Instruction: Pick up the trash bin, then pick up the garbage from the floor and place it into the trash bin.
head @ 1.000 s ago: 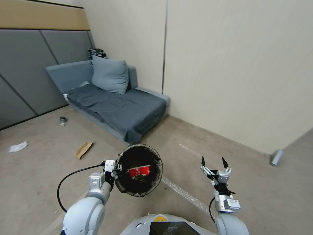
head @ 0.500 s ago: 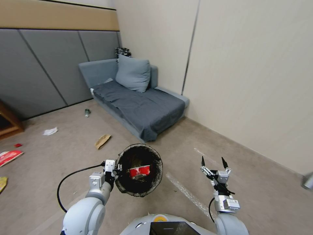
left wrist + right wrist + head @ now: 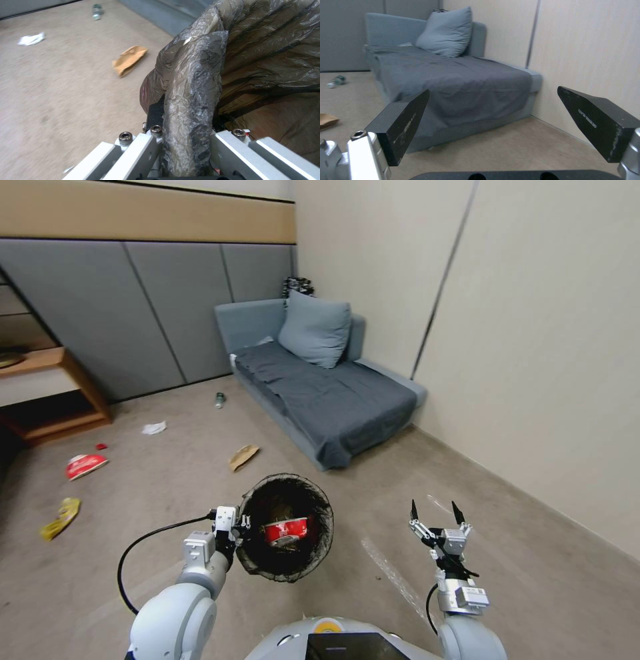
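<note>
My left gripper (image 3: 241,530) is shut on the rim of the trash bin (image 3: 283,500) and holds it off the floor in front of me. In the left wrist view the black bag liner (image 3: 196,82) is pinched at the left gripper (image 3: 190,152). A red-and-white cup (image 3: 285,531) lies inside the bin. More garbage lies on the floor: a brown paper bag (image 3: 243,457) (image 3: 128,60), a white tissue (image 3: 154,428) (image 3: 31,39), a small bottle (image 3: 219,400) (image 3: 336,81), a red-and-white item (image 3: 85,465) and a yellow wrapper (image 3: 61,515). The right gripper (image 3: 435,510) (image 3: 500,117) is open and holds nothing.
A grey sofa (image 3: 333,393) (image 3: 453,82) with a cushion (image 3: 315,328) stands against the beige wall ahead. A wooden shelf unit (image 3: 47,393) stands at the far left, before grey wall panels. Open carpet lies between me and the litter.
The camera has swung left, so the sofa has slid to the right of the picture and the shelf and more litter have come into view. Both arms keep their pose.
</note>
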Robot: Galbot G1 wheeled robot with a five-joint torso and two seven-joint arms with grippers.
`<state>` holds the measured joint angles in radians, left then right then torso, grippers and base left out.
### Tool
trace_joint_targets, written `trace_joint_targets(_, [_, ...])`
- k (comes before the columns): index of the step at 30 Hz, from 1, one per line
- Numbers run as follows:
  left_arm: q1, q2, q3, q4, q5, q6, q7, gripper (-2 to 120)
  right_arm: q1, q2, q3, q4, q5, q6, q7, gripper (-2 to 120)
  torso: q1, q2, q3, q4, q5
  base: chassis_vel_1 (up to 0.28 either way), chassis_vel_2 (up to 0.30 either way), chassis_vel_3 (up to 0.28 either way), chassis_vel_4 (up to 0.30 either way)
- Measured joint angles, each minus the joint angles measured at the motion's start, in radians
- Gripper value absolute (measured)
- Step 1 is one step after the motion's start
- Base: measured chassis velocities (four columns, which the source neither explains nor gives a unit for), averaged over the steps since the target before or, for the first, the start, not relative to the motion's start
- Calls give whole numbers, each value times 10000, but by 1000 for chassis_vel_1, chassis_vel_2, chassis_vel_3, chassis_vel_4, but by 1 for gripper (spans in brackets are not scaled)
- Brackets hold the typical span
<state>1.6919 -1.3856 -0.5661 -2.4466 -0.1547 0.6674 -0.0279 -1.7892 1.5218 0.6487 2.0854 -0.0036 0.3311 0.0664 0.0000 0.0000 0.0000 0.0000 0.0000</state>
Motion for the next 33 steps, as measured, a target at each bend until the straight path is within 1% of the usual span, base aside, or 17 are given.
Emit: trace_joint_targets(33, [-31,-18,5,26,39,-56,26,1,21,2,-6,-8,-32,-74,85,100,2,0,0,0,0,99,100,102,98])
